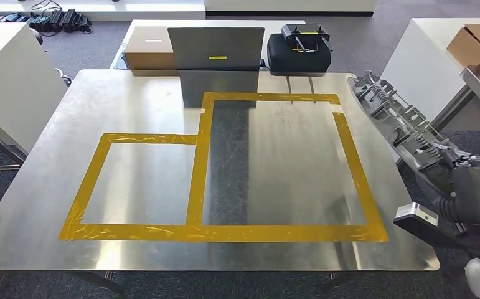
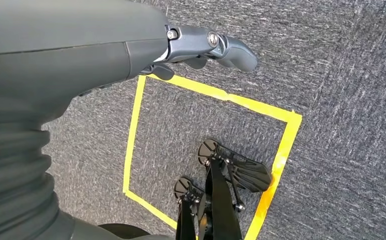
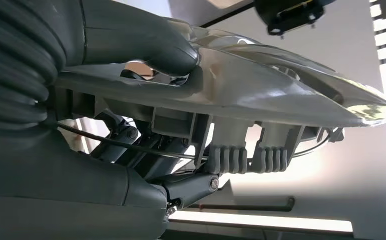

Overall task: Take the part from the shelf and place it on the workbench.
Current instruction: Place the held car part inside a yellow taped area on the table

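The robot's right hand (image 1: 474, 187) grips a long grey plastic part (image 1: 396, 118) at the right edge of the metal workbench (image 1: 137, 106), the piece slanting up and away from the hand toward the bench's far right corner. In the right wrist view the thick thumb (image 3: 165, 50) presses on the part's smooth silvery shell (image 3: 281, 85) while darker fingers (image 3: 190, 187) close beneath its ribbed clips — a firm hold. The part hangs beside and over the bench edge; whether it touches the surface cannot be told.

To the left of that hand, yellow tape (image 1: 225, 232) marks two joined rectangles on the bench top, the larger one nearer the hand. Beyond the bench, well away from the hand, stand a grey upright panel (image 1: 215, 47), a cardboard box (image 1: 150, 53) and a black case (image 1: 299, 56).

The left hand (image 2: 206, 47) hangs over grey carpet (image 2: 341, 165), holding nothing, its fingers loosely curved and apart — below it, a square of yellow floor tape (image 2: 261, 107).
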Controlling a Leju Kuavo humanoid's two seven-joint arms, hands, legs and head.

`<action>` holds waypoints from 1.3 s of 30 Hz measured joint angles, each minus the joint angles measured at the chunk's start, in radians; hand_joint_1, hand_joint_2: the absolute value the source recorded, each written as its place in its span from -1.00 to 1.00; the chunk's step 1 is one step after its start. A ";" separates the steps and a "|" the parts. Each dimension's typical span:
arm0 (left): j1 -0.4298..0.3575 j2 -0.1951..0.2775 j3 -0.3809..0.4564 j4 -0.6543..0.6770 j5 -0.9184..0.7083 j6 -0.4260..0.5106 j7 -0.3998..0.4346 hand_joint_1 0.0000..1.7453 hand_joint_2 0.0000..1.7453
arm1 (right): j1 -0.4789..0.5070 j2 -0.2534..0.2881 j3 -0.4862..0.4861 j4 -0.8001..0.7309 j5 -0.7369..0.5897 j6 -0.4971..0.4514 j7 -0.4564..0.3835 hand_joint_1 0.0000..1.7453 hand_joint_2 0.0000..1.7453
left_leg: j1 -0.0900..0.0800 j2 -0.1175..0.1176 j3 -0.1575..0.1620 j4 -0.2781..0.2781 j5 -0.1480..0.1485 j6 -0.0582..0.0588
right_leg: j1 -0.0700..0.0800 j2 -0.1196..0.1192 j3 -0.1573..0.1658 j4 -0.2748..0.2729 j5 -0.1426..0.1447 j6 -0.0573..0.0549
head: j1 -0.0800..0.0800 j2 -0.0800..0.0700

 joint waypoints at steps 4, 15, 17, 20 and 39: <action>-0.001 0.002 0.000 0.000 -0.012 -0.004 -0.001 -1.00 1.00 | -0.071 -0.040 0.017 0.069 0.080 0.001 0.046 1.00 1.00 | 0.000 0.000 0.001 0.000 0.000 0.000 | 0.000 0.000 0.000 0.000 0.000 0.000 | 0.000 0.000; -0.003 0.005 0.000 0.001 -0.032 -0.019 -0.007 -1.00 1.00 | -0.346 -0.098 0.215 0.296 0.187 0.041 0.109 1.00 1.00 | -0.001 0.000 0.002 -0.001 0.002 -0.002 | 0.000 0.000 0.001 0.001 0.001 -0.001 | 0.000 0.000; -0.003 0.005 0.000 0.001 -0.032 -0.019 -0.007 -1.00 1.00 | -0.367 -0.101 0.237 0.316 0.189 0.041 0.112 1.00 1.00 | -0.001 -0.001 0.002 -0.002 0.002 -0.002 | 0.000 -0.001 0.001 0.002 0.001 -0.001 | 0.000 0.000; -0.003 0.005 0.000 0.002 -0.033 -0.019 -0.006 -1.00 1.00 | -0.390 -0.105 0.264 0.342 0.191 0.042 0.112 1.00 1.00 | -0.001 -0.001 0.002 -0.002 0.002 -0.002 | 0.000 -0.001 0.001 0.002 0.000 -0.001 | 0.000 0.000; -0.013 -0.001 0.000 0.002 -0.032 -0.015 -0.006 -1.00 1.00 | -0.726 0.016 0.633 0.661 0.244 0.081 0.089 1.00 1.00 | -0.001 -0.001 0.004 -0.005 0.004 -0.006 | -0.001 0.000 0.000 0.003 0.001 -0.002 | 0.000 0.000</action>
